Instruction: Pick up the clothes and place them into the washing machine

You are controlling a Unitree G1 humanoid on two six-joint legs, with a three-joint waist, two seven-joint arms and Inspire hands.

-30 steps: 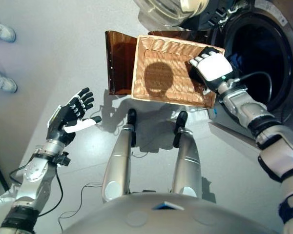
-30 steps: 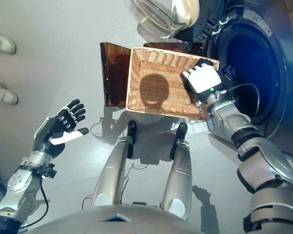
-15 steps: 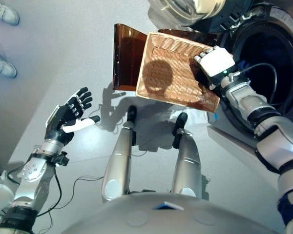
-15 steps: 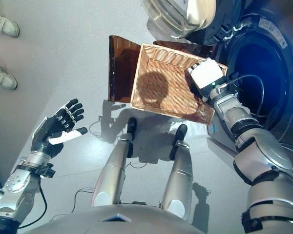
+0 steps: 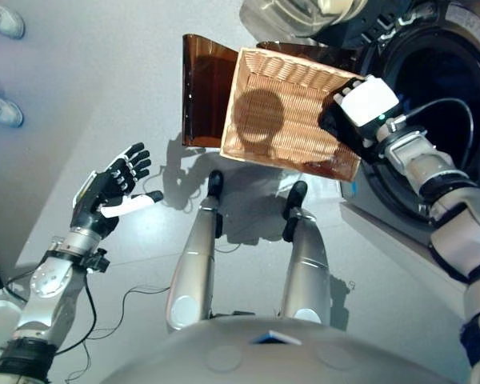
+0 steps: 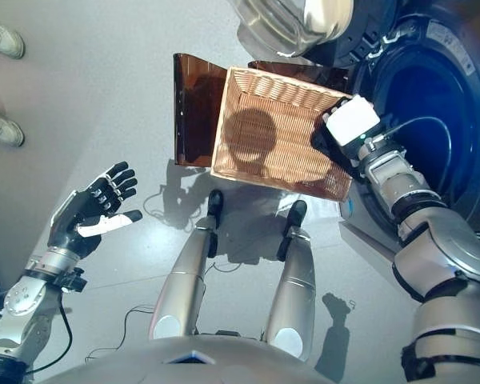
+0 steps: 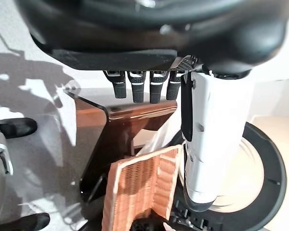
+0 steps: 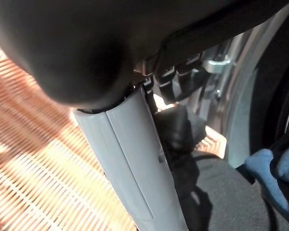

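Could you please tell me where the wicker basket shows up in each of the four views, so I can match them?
Left eye view: wicker basket upper centre, tilted, right hand on its rim.
Right eye view: upper centre.
Left wrist view: low centre.
Right wrist view: weave filling one side.
Shared landmark: the washing machine beside it.

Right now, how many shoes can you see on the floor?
2. One pale shoe sits at the top left corner of the grey floor; the other pale shoe lies just below it, by the left edge. Both belong to a person standing mostly out of view.
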